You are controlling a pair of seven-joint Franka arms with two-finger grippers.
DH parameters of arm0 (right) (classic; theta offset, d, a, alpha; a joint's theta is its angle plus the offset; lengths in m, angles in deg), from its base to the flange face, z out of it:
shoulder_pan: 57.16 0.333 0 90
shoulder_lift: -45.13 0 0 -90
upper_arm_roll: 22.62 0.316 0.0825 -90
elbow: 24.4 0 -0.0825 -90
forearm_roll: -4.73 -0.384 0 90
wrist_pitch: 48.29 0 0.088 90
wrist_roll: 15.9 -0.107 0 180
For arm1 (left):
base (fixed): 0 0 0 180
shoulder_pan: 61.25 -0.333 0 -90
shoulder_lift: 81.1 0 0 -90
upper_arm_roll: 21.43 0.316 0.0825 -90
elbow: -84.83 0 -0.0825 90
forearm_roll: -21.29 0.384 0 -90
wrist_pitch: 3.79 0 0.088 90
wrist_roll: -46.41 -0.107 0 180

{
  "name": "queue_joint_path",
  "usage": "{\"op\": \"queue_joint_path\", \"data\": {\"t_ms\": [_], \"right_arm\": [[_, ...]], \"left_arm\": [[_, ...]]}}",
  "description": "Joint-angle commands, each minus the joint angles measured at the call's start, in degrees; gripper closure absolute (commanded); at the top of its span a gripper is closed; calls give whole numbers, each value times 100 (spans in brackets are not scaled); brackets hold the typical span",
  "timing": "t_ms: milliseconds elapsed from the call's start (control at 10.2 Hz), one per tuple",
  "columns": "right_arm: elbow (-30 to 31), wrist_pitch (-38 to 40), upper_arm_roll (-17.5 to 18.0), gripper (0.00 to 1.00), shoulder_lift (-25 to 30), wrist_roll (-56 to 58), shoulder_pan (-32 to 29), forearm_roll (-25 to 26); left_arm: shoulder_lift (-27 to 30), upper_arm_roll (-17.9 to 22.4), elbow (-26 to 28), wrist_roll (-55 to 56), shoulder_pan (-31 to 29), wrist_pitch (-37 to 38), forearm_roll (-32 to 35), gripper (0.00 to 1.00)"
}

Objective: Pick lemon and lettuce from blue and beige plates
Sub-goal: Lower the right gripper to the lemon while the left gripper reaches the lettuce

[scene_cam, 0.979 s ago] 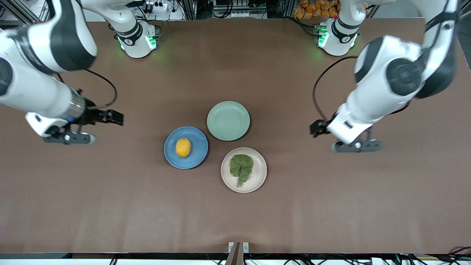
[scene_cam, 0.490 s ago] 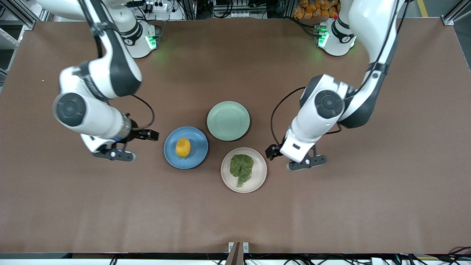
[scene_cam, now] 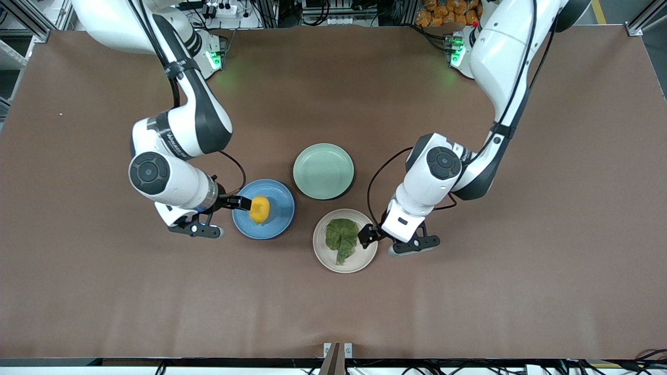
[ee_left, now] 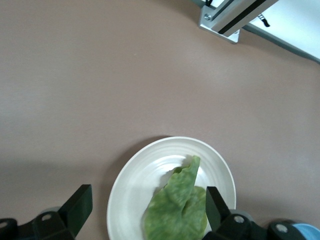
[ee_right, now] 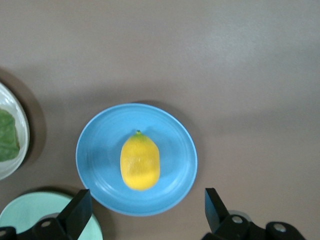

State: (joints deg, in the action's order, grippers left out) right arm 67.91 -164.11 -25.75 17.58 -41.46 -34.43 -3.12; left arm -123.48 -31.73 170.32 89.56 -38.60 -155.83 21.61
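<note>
A yellow lemon (scene_cam: 259, 209) (ee_right: 140, 161) lies on the blue plate (scene_cam: 279, 209) (ee_right: 100, 150). One crinkled green lettuce leaf (scene_cam: 342, 237) (ee_left: 180, 205) lies on the beige plate (scene_cam: 333, 259) (ee_left: 135, 190). My right gripper (scene_cam: 237, 202) (ee_right: 145, 212) hangs open over the blue plate's rim beside the lemon, nothing between its fingers. Over the beige plate's rim, my left gripper (scene_cam: 366, 234) (ee_left: 147, 202) is open too, its fingers spread wide above the leaf and touching nothing.
An empty mint-green plate (scene_cam: 323, 171) (ee_right: 30, 217) sits next to both plates, farther from the front camera. A metal bracket (scene_cam: 337, 350) (ee_left: 220, 22) is fixed at the table's near edge. Brown tabletop surrounds the plates.
Both arms swung in from the table's ends toward the middle; each gripper has come over its plate's rim. Fingers stayed open. Lemon, lettuce and plates have not moved.
</note>
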Motion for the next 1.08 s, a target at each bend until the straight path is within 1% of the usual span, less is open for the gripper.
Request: {"op": "queue_joint_path", "data": {"t_ms": [0,196,294,490,685,783,979], "right_arm": [[323,-518,-38,0,-31,-81,117,-103],[551,-904,-29,0,-92,-73,126,-103],[656,-1098,-29,0,-154,-81,179,-103],[929,-1581,5,0,-233,-160,240,-103],[1000,-1872,32,0,-399,-292,346,-103],[1053,-2056,41,0,-461,-310,372,-103],[1132,-2215,41,0,-541,-310,443,-94]], "left_arm": [[-419,490,-304,184,552,-491,118,0],[-735,1578,-532,490,1596,-537,109,0],[-885,1906,-594,562,1897,-555,100,0],[-1000,1944,-656,562,2040,-555,100,0],[-1088,1944,-665,589,2198,-581,91,0],[-1193,1953,-665,597,2251,-747,100,0],[-1290,1953,-665,598,2357,-827,109,0]]}}
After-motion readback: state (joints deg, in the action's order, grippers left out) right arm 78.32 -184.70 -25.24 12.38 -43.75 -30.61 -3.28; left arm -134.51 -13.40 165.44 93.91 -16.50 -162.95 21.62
